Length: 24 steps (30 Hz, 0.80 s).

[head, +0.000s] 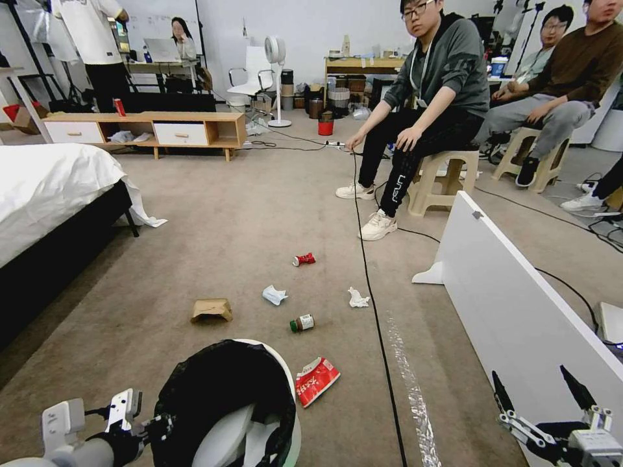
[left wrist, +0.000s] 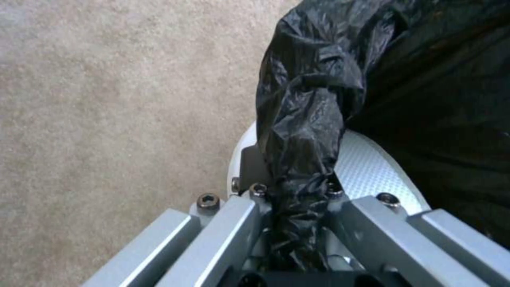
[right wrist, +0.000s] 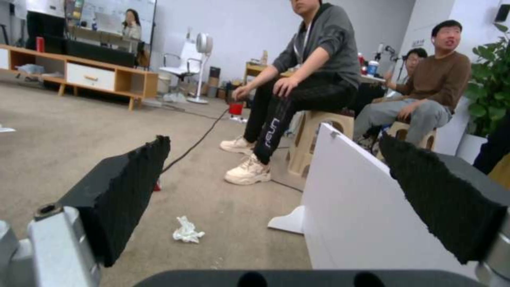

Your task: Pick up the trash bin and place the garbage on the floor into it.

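Note:
The trash bin (head: 280,363), white with a black bag (head: 220,389) over its rim, is at the bottom of the head view. My left gripper (head: 158,426) is shut on its near-left rim; the left wrist view shows the fingers (left wrist: 234,215) clamped on the bag-covered rim (left wrist: 300,159). Garbage lies on the floor (head: 246,207) beyond it: a red snack packet (head: 316,380), a green-capped bottle (head: 302,322), a brown paper bag (head: 211,309), two tissues (head: 274,295) (head: 357,298) and a crushed red can (head: 303,259). My right gripper (head: 529,373) hangs open at the lower right, over the white board.
A white board (head: 519,311) stands on edge at the right. A black cable (head: 373,292) and a tape strip (head: 409,376) run along the carpet. A bed (head: 52,188) is at the left. A seated person's feet (head: 378,224) rest beyond the can.

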### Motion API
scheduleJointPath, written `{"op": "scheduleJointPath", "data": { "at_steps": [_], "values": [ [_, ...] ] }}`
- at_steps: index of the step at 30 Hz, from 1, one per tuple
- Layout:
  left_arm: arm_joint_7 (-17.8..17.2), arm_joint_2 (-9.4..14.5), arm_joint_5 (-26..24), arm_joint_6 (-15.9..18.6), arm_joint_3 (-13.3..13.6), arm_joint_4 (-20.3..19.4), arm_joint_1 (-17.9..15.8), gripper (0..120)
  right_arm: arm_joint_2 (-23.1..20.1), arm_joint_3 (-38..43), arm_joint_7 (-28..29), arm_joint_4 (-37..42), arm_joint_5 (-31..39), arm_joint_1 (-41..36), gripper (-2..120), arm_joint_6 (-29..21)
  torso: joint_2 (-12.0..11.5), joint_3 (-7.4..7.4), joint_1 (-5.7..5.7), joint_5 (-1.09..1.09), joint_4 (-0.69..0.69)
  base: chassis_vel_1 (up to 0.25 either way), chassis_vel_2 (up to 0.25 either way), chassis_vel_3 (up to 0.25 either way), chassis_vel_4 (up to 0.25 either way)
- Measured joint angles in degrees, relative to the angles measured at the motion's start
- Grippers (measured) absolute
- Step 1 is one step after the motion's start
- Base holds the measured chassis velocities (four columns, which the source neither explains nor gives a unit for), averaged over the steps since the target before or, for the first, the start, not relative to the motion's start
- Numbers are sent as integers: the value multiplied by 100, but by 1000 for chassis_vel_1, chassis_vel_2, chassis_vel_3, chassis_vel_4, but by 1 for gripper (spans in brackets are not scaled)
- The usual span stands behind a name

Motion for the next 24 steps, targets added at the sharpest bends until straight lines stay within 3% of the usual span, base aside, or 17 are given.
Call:
{"op": "scheduleJointPath", "data": {
  "at_steps": [10,24],
  "values": [
    [1,-47,-9,0,-105,98,-1,1,4,-7,-18,-96,-43,41,100,-22,0,0,0,0,0,0,0,0,0],
    [1,-119,78,0,76,16,-48,1,71,64,-90,-215,-131,53,100,65,0,0,0,0,0,0,0,0,0]
  ]
}}
